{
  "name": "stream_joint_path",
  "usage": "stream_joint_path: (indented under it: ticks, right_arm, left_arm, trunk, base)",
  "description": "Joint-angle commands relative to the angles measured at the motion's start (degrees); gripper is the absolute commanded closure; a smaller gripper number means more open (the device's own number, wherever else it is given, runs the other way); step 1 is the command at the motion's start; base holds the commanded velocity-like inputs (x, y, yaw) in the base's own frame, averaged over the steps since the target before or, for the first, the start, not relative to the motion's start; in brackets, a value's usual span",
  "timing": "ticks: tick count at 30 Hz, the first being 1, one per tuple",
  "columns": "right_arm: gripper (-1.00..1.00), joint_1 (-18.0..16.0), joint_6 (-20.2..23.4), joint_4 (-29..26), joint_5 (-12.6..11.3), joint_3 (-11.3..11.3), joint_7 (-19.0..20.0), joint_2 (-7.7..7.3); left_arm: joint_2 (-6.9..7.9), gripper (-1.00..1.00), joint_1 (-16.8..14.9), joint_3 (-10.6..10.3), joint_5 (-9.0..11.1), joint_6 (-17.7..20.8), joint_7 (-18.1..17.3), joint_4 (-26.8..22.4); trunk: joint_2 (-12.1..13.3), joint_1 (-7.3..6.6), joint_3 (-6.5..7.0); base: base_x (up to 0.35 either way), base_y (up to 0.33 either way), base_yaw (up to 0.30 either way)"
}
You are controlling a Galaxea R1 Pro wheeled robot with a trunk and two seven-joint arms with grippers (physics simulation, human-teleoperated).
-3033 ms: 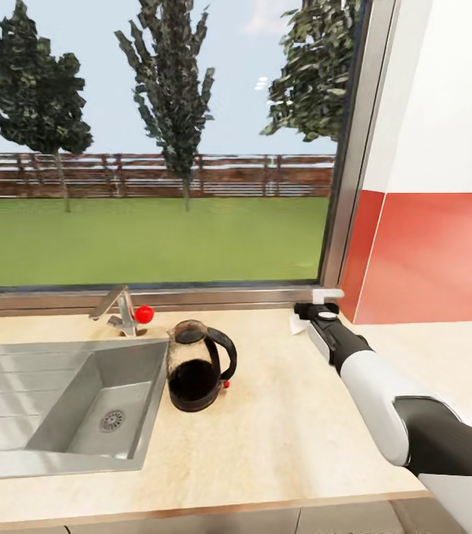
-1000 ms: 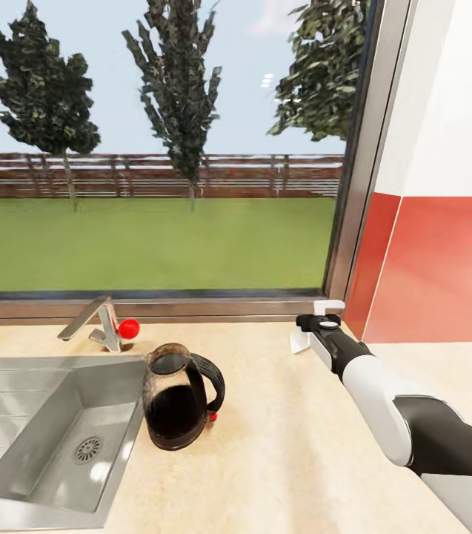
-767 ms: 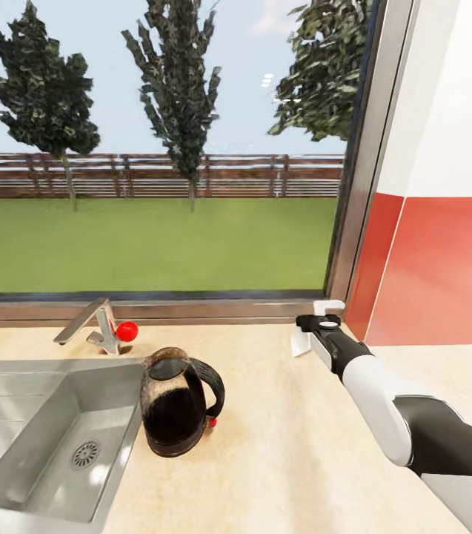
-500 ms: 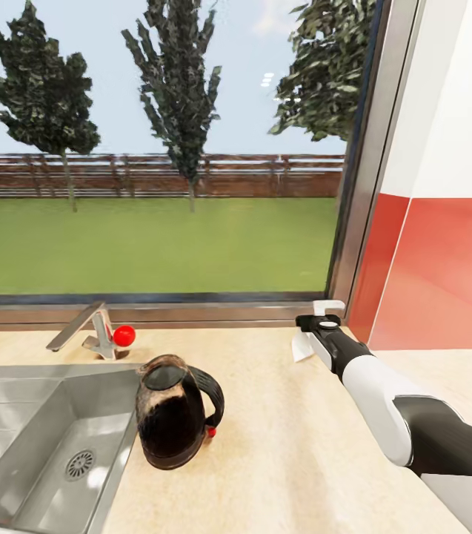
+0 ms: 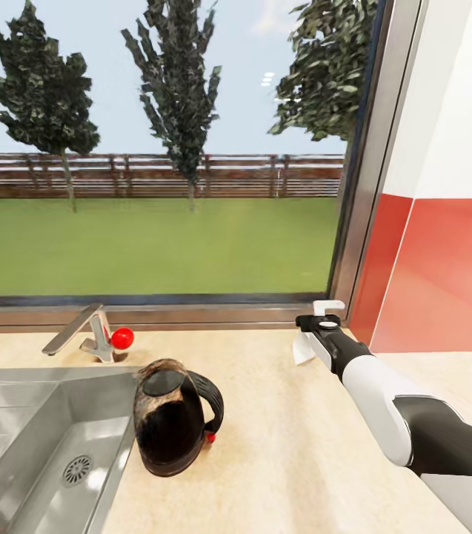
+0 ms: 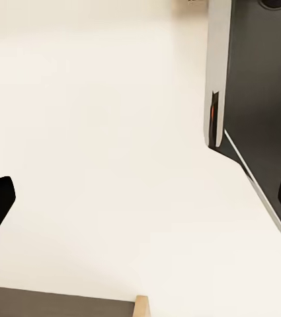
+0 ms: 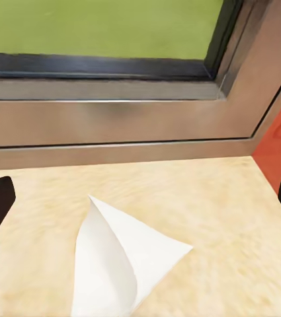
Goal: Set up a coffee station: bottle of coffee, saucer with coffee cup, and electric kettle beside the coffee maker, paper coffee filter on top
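A dark glass electric kettle (image 5: 170,419) with a black handle stands on the beige countertop (image 5: 287,445), right beside the sink. A white paper coffee filter (image 5: 301,349) lies folded as a cone near the window corner, and the same filter (image 7: 117,264) sits close in front of the wrist camera. My right gripper (image 5: 317,320) is stretched out just above and behind it. In the right wrist view the right gripper (image 7: 140,198) is open, its fingers wide apart on either side of the filter and touching nothing. My left gripper (image 6: 140,201) is open over a pale floor.
A steel sink (image 5: 35,445) takes up the counter's left, with a faucet (image 5: 80,334) and its red knob (image 5: 122,338) behind it. The window sill (image 5: 154,315) runs along the back. A red wall panel (image 5: 443,274) closes the right side. A dark cabinet panel (image 6: 259,99) stands near my left gripper.
The camera has moved, so the kettle, sink and faucet have slid toward the lower left of the picture. My right arm holds the same pose over the filter.
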Motion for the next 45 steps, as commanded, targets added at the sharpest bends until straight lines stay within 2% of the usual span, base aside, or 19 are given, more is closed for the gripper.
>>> stream_joint_path:
  ticks: [1,12,15,16,18,34,45]
  right_arm:
    - [-1.00,0.0,0.4,-0.1,0.5,-0.2,-0.1,0.03]
    - [-1.00,0.0,0.3,2.4,0.5,-0.2,-0.3,0.16]
    - [-1.00,0.0,0.3,2.4,0.6,-0.2,-0.3,0.13]
    - [-1.00,0.1,0.3,3.0,0.6,-0.3,-0.3,0.06]
    - [-1.00,0.1,0.3,3.9,0.6,-0.3,-0.4,0.04]
    - [-1.00,0.1,0.3,5.1,0.5,-0.3,-0.4,0.11]
    - [-1.00,0.1,0.4,4.8,0.4,-0.3,-0.4,0.12]
  left_arm:
    - [-0.01,-1.00,0.0,-0.5,0.0,0.1,0.1,0.1]
    - [-0.20,-1.00,0.1,-0.5,0.0,0.3,0.0,0.2]
    - [-0.19,-1.00,0.1,-0.5,0.0,1.4,0.0,0.1]
    - [-0.19,-1.00,0.1,-0.5,0.1,3.6,0.1,0.1]
    - [-0.15,-1.00,0.1,-0.5,0.1,3.9,0.2,0.1]
    - [-0.19,-1.00,0.2,-0.5,0.0,4.0,0.1,0.1]
    - [-0.19,-1.00,0.2,-0.5,0.0,4.0,0.1,0.1]
  trunk:
    - [-0.1,0.03,-0.04]
    - [-0.1,0.03,-0.04]
    - [-0.1,0.03,-0.04]
    - [-0.1,0.03,-0.04]
    - [-0.1,0.03,-0.04]
    - [-0.1,0.03,-0.05]
    - [-0.1,0.03,-0.78]
  base:
    - [0.021,0.000,0.000]
    - [0.003,0.000,0.000]
    - [0.091,0.000,0.000]
    - [0.042,0.000,0.000]
    - [0.022,0.000,0.000]
    - [0.002,0.000,0.000]
    - [0.000,0.000,0.055]
